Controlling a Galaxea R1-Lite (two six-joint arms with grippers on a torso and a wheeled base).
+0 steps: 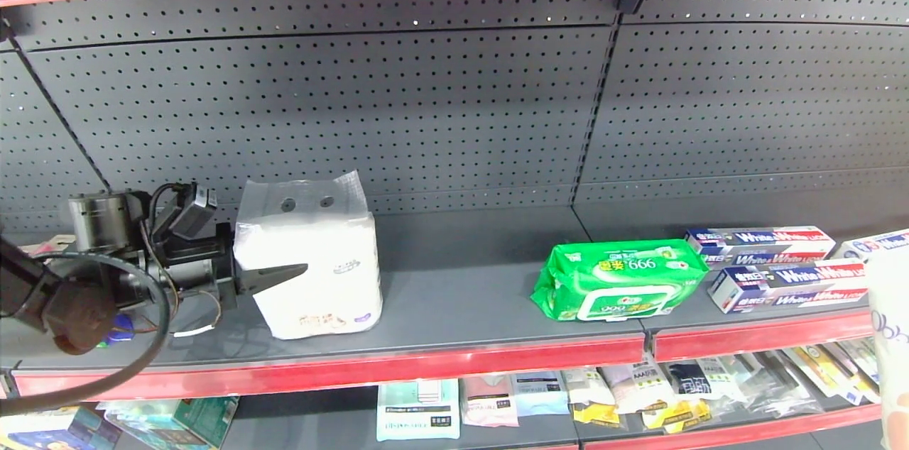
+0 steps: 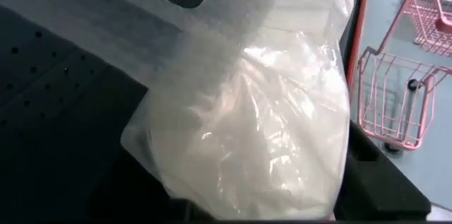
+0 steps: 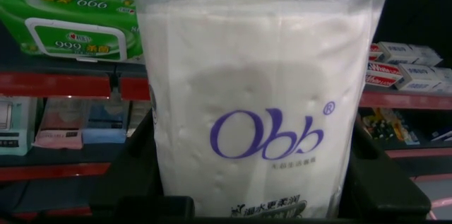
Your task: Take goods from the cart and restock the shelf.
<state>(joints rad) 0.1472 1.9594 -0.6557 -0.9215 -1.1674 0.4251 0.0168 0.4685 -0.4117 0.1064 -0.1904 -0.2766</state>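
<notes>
Placing stock: your left end effector clamps the toilet roll pack standing on the shelf. Your right end effector grips a second pack; release left, then shelve that.

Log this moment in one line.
left gripper: shut on tissue pack, resting on shelf | right gripper: shut on second pack | wipes, toothpaste: shelved

Glossy plastic film (crinkled) wraps the tissue pack; the shelf is matt grey metal.
</notes>
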